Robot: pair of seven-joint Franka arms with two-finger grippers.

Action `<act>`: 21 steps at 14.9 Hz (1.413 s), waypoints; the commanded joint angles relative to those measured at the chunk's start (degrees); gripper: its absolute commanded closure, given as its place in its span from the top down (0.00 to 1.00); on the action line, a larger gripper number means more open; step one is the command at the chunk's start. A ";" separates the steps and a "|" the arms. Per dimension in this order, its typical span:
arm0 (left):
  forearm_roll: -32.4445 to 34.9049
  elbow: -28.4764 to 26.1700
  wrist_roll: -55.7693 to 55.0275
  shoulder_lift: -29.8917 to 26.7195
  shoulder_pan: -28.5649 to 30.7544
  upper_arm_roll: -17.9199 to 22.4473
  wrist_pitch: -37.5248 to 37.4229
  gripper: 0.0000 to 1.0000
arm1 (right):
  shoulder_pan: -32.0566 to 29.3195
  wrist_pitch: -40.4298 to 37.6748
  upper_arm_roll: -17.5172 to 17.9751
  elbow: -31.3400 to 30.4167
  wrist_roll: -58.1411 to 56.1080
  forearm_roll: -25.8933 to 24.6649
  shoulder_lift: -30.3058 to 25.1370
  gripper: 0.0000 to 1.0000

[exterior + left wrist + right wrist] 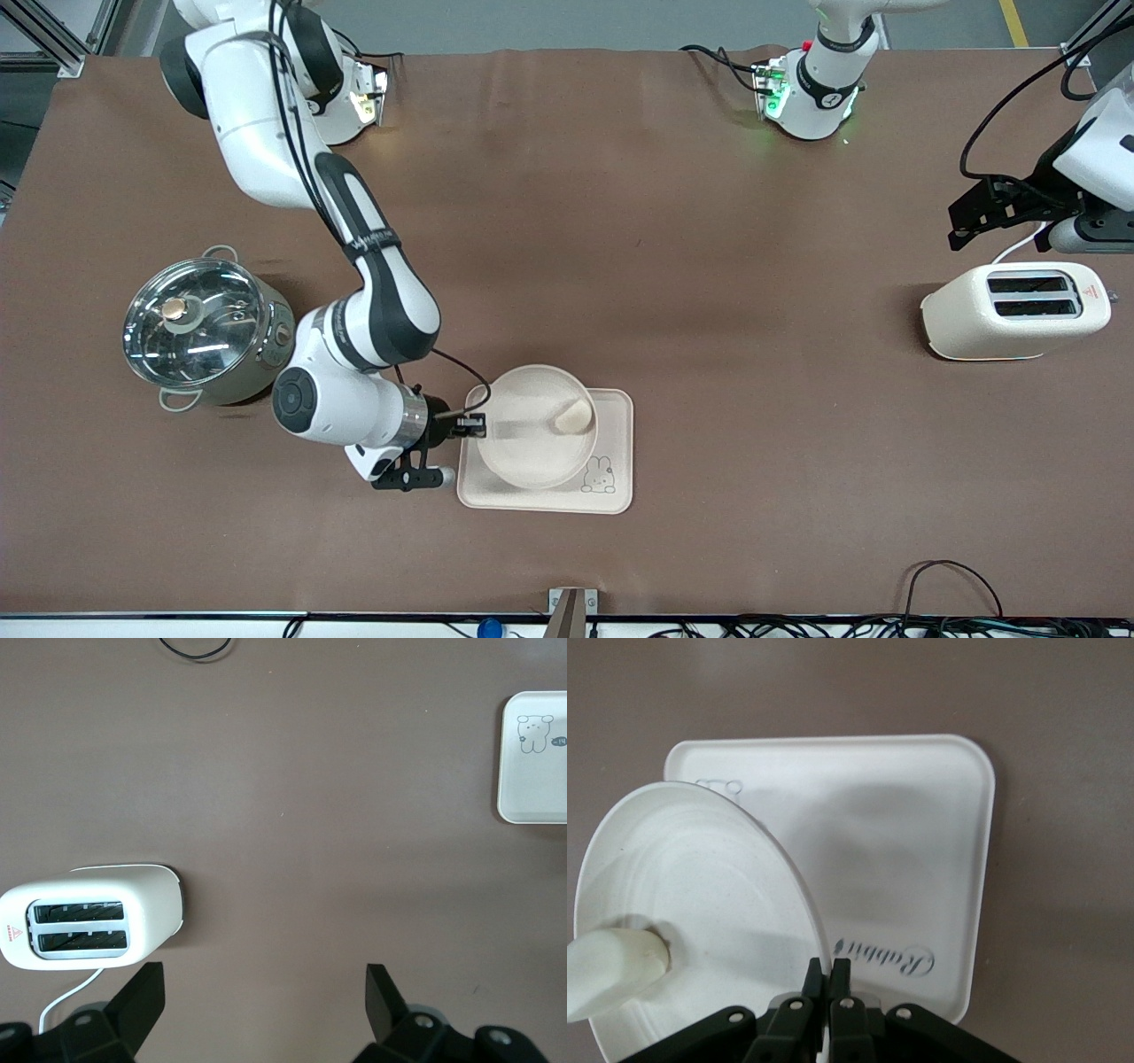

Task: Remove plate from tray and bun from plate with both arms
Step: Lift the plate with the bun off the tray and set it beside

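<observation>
Right wrist view: I am pinching the plate's point(700, 904) rim in my right gripper point(827, 979), seemingly tilting it off the tray point(921, 859) with the bun point(611, 970) aboard; next I am needing a level carry, while my left gripper point(266, 1001) is waiting spread wide.

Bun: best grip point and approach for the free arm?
Judging by its pose, take the bun across its narrow width, coming from above. It lies oblong in the plate, which the right gripper holds by the rim above the tray. The left gripper waits open by the toaster.
</observation>
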 commanded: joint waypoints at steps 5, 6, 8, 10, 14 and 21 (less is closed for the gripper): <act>-0.16 0.92 0.60 0.35 0.28 -0.14 -0.88 1.00 | 10.75 10.38 0.56 -33.48 -1.15 -0.48 -20.16 0.00; -0.16 0.92 0.60 0.35 0.28 -0.14 -0.88 1.00 | 12.34 13.72 0.65 -37.70 -1.42 -0.48 -21.22 0.00; -0.16 0.92 0.60 0.35 0.28 -0.14 -0.88 1.00 | 15.59 21.54 0.91 -45.10 -2.38 -0.13 -23.24 0.00; -0.16 0.92 0.60 0.35 0.28 -0.14 -0.88 1.00 | 18.06 25.95 0.91 -49.33 -2.38 0.13 -24.04 0.00; -0.16 0.83 0.60 0.35 0.28 -0.14 -0.88 1.00 | 20.08 31.94 1.09 -54.61 -2.47 0.22 -23.78 0.00; -0.77 0.57 0.69 0.35 0.28 -0.14 -2.02 1.00 | 20.00 30.28 0.56 -54.18 -2.47 -0.30 -24.65 1.00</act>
